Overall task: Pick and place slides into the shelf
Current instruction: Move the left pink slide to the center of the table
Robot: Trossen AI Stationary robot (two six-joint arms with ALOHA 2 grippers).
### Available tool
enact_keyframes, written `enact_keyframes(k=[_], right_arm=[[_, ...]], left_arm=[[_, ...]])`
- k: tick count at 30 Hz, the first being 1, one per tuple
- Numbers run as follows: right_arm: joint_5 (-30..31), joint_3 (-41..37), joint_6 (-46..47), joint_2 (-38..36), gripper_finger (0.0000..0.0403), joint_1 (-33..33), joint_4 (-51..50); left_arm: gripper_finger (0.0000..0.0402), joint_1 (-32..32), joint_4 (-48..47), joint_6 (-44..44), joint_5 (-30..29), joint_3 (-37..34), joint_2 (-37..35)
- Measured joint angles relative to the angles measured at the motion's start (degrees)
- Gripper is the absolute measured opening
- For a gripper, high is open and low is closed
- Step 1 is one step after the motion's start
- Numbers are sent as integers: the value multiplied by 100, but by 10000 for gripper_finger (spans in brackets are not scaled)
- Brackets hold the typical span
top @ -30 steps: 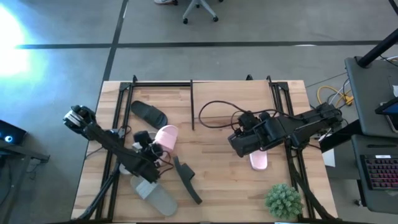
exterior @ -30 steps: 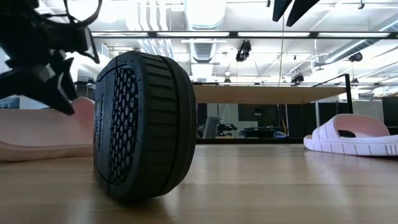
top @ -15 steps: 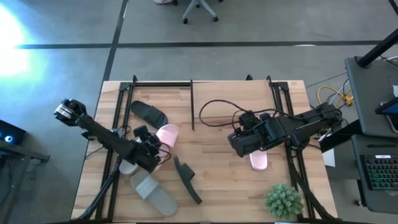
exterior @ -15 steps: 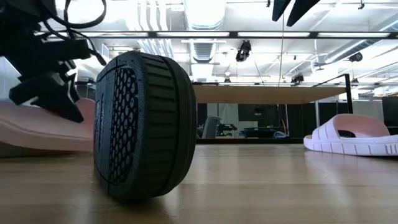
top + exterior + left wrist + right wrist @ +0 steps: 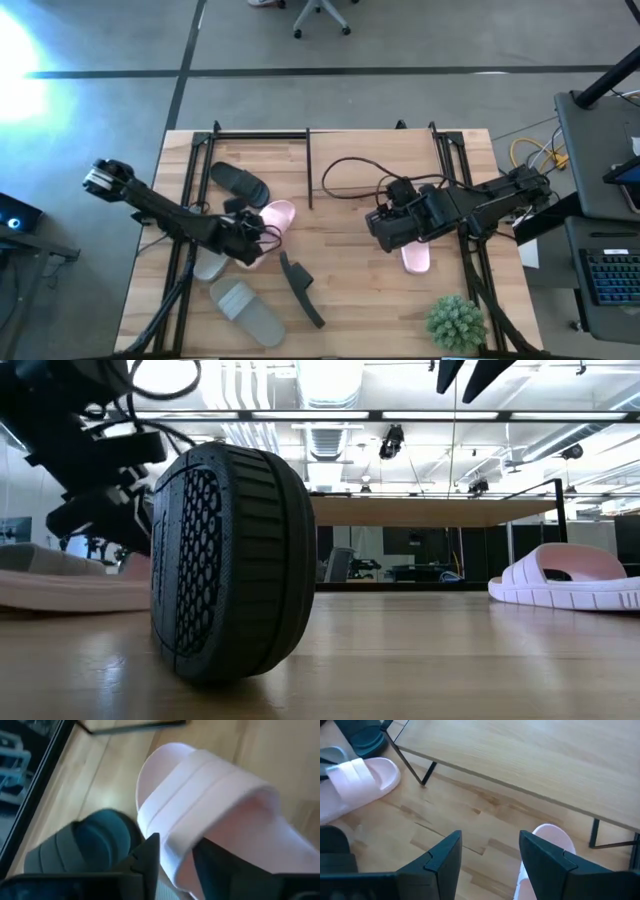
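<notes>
My left gripper (image 5: 256, 237) is closing on a pink slide (image 5: 277, 217) left of the table's middle, also seen in the low view (image 5: 60, 592). A black slide (image 5: 238, 182) lies flat beyond it. Another black slide (image 5: 300, 290) stands on its edge near the front and fills the low view (image 5: 230, 560). Two pale grey slides (image 5: 246, 311) (image 5: 207, 267) lie at the front left. My right gripper (image 5: 390, 228) hangs open, high above the second pink slide (image 5: 416, 259). The shelf (image 5: 530, 755) stands at the far middle on thin black legs. My left gripper has the side of the pink slide's broad strap (image 5: 175, 851) between its two fingers. One finger (image 5: 215, 862) reaches in under the strap and the other (image 5: 147, 857) stands outside it. The fingers slant down from the table's left. The slide's sole lies on the table.
A small green plant (image 5: 456, 322) stands at the front right corner. A black cable (image 5: 345, 180) loops across the table's middle. Bare wood lies between the two arms. Black frame rails (image 5: 190, 200) run along the table's left and right sides.
My left gripper has moved toward the far edge and a little right, tipping down onto the pink slide, and is closing on its strap. The pink slide has turned on the table, its toe swinging toward the right. My right gripper stays where it was.
</notes>
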Motion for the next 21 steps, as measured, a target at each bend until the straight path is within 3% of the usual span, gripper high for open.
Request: enact_keyframes(k=[9, 12, 21], right_arm=[[-46, -104, 147, 0, 189, 0, 24], [-50, -110, 202, 0, 189, 0, 25], [-240, -110, 192, 0, 189, -2, 26]], left_arm=[[4, 411, 918, 547, 135, -156, 92], [9, 529, 1201, 560, 319, -214, 244], [48, 519, 1182, 857, 123, -80, 416]])
